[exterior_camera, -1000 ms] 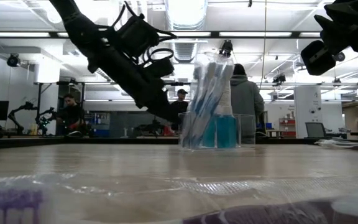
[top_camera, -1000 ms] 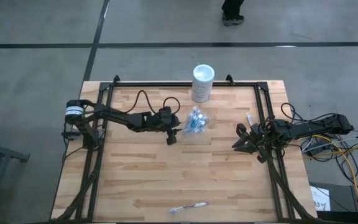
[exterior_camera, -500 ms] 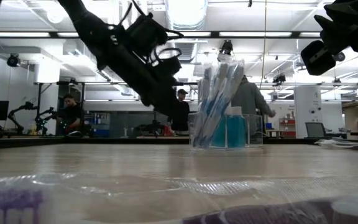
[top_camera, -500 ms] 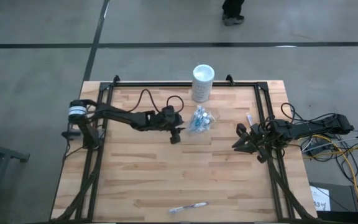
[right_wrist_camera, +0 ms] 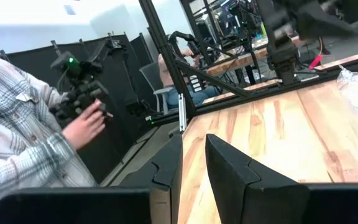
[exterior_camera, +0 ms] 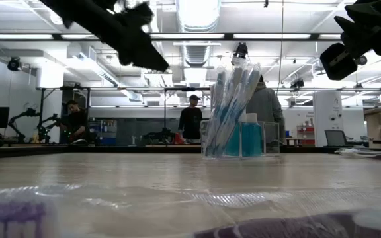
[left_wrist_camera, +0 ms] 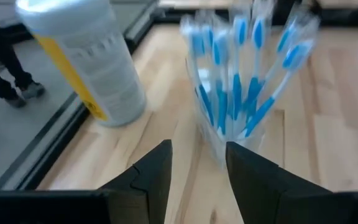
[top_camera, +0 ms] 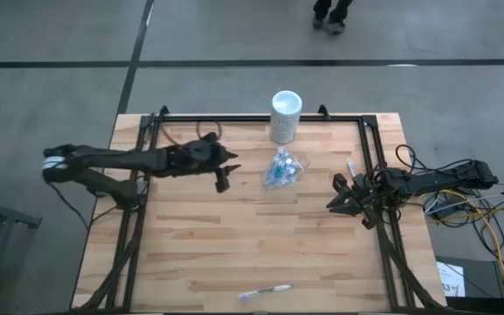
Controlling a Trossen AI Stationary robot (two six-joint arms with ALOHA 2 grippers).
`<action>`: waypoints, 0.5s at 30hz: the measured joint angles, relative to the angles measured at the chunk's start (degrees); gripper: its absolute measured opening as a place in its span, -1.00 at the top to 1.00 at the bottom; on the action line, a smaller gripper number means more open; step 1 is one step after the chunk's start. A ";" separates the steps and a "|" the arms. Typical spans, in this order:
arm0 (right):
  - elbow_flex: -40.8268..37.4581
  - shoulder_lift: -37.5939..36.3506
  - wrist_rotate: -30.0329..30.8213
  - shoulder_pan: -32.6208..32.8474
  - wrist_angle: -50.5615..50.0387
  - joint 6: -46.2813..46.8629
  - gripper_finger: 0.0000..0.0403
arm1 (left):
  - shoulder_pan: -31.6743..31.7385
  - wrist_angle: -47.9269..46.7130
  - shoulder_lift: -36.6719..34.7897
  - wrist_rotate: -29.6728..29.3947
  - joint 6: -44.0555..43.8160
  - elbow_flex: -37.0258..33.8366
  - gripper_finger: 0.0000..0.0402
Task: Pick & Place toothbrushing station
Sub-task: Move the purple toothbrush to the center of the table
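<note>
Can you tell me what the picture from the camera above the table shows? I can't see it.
A clear cup full of blue-and-white toothbrushes stands on a wooden table, just in front of a white cylinder. The left gripper hangs open beside the cup, not touching it. The right gripper waits at the table's right edge, and one loose toothbrush lies near the front.

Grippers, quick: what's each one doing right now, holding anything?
Left gripper: open, empty, just short of the toothbrush cup.
Right gripper: slightly open, empty, waiting by the table's right edge.
</note>
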 joint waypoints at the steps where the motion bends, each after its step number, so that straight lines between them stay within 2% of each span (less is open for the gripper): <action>1: -0.02 0.00 0.00 0.00 -0.02 -0.02 0.66 | 0.00 0.15 -1.89 0.18 -0.34 -0.90 0.22; 7: -0.01 0.02 0.00 -0.01 -0.02 -0.01 0.66 | -0.49 3.13 -8.82 0.84 -0.40 -6.09 0.22; 15: 0.00 0.04 0.00 0.00 -0.01 -0.01 0.66 | -0.81 3.99 -10.48 4.59 -2.58 -9.44 0.22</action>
